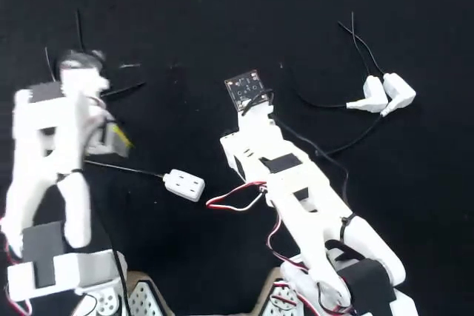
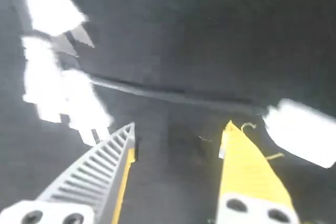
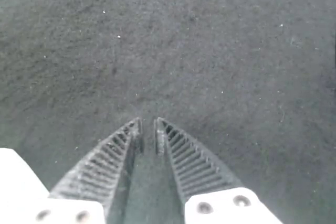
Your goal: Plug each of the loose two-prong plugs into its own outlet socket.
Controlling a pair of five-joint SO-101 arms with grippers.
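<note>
Closest to the lens, the left gripper [image 2: 180, 127] stands wide, one grey ribbed finger and one yellow, with nothing between them. It hangs over the left side of the black worktop [image 1: 222, 20]. Past its tips a thin dark cable [image 2: 173, 95] crosses the cloth to the white outlet socket [image 1: 184, 184], which lies loose to the right of that arm and nearer the robot. Before this gripper also lie two blurred white bodies with metal prongs, a first plug [image 2: 50, 3] and a second plug [image 2: 63, 95], close together; whether they touch I cannot tell.

At mid-worktop the right gripper [image 3: 147, 129] is narrow, its tips all but meeting on nothing, over bare cloth. A third plug [image 1: 374, 96] and a fourth plug [image 1: 400, 91] lie side by side at the far right, well apart from the outlet socket, with black leads trailing away.

These plugs look light, hard and smooth, so they may skid or twist under a loose pinch. Their springy leads will likely tug them off line. The best hold is probably across the flat sides of the body, just behind the prongs, never on prongs or lead. The outlet socket seems light too and would probably slide when pushed, so it will want bracing.
</note>
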